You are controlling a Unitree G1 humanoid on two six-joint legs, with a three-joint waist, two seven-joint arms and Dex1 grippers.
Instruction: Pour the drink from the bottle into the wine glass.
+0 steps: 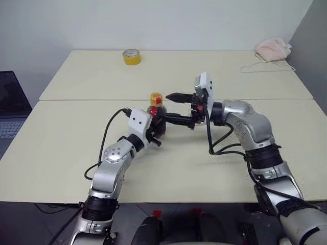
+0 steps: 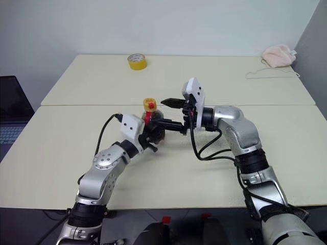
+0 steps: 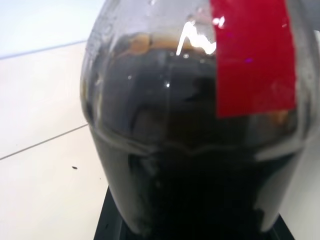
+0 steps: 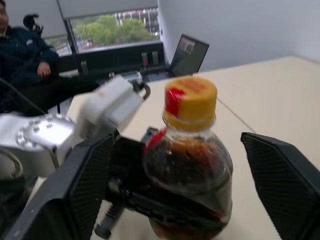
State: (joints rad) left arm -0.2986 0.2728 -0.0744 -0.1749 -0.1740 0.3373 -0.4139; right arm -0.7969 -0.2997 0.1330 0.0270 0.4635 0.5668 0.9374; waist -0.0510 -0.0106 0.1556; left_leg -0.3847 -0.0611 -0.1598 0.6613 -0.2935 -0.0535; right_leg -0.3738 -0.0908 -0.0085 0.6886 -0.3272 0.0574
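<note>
The bottle (image 1: 157,116) stands upright near the middle of the front table, small and clear, with a yellow cap (image 1: 156,98) and a red label strip (image 3: 252,55). The dark drink (image 3: 190,165) fills most of its body. My left gripper (image 1: 159,127) is shut on the bottle's lower body from the left. My right gripper (image 4: 177,142) reaches in from the right and is open. Its fingers (image 4: 75,190) stand wide on either side of the bottle's neck and shoulder, without touching it. The wine glass is out of view.
A yellow tape roll (image 1: 132,56) lies on the far table, and a pink cloth (image 1: 272,49) with a thin cord sits at its far right corner. A laptop (image 1: 10,109) is off the table's left edge. A seated person (image 4: 20,55) shows beyond the table.
</note>
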